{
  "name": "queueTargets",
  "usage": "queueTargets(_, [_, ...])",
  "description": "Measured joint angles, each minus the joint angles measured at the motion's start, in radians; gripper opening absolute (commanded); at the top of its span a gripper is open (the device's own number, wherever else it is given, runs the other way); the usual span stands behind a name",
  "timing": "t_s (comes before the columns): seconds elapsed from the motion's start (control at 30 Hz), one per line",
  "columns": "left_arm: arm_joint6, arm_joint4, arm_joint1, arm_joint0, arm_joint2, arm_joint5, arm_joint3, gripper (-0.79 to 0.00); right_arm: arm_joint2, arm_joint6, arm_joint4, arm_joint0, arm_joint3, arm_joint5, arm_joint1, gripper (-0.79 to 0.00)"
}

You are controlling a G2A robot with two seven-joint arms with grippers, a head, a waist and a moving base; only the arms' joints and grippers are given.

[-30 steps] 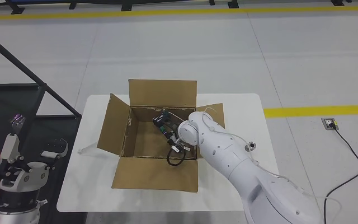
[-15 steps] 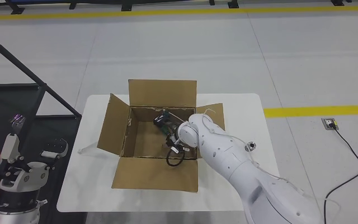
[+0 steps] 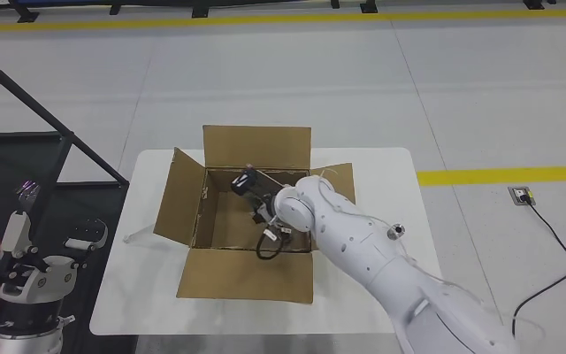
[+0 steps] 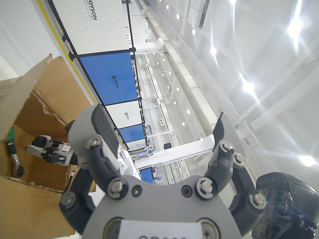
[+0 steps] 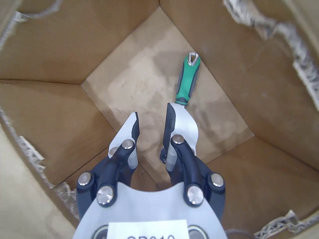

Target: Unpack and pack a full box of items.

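1. Change: compared with 1.0 s ago, the right pincer [image 3: 242, 182] has shifted inside the cardboard box [image 3: 256, 145], toward the robot's left and slightly toward the far wall. The box and the table [image 3: 389, 177] keep their positions.

2. Arm pose: in the top view, the right arm [image 3: 354, 239] extends from the near right corner of the table over the box's right flap. Its wrist bends down into the box interior. The right pincer sits below the rim, near the middle of the box.

3. Right pincer [image 5: 152, 111]: the 2 fingers stand at a narrow gap, with bare box floor visible between them. It holds nothing and hangs above the floor. Neither finger touches the tool below.

4. Task item: 1 ratchet wrench [image 5: 187, 80] with a green and grey handle lies flat on the box floor [image 5: 129, 80], alongside 1 side wall. Its handle points away from the pincer. Its metal head is partly hidden behind 1 finger [image 5: 182, 123].

5. Left pincer [image 4: 159, 118]: the fingers are spread wide and hold nothing. It points up toward the ceiling, outside the box [image 4: 49, 88] and apart from it. The left wrist view also shows the ratchet wrench [image 4: 13, 155] on the box floor.
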Motion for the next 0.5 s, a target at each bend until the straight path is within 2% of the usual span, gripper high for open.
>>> queueTargets(0.13, [0.0,0.0,0.0,0.0,0.0,0.0,0.0,0.0,0.067,0.04,-0.074,-0.072,-0.204,0.044,0.064,-0.483])
queueTargets(0.23, [0.0,0.0,0.0,0.0,0.0,0.0,0.0,0.0,0.146,0.095,-0.149,-0.166,-0.418,0.068,0.125,-0.465])
queueTargets(0.4, [0.0,0.0,0.0,0.0,0.0,0.0,0.0,0.0,0.317,0.196,-0.289,-0.394,-0.83,0.064,0.221,-0.403])
queueTargets(0.43, [0.0,0.0,0.0,0.0,0.0,0.0,0.0,0.0,0.344,0.208,-0.311,-0.433,-0.894,0.061,0.233,-0.296])
queueTargets(0.47, [0.0,0.0,0.0,0.0,0.0,0.0,0.0,0.0,0.376,0.218,-0.339,-0.482,-0.971,0.062,0.246,0.0])
queueTargets(0.5, [0.0,0.0,0.0,0.0,0.0,0.0,0.0,0.0,0.397,0.225,-0.36,-0.515,-1.022,0.065,0.254,0.0])
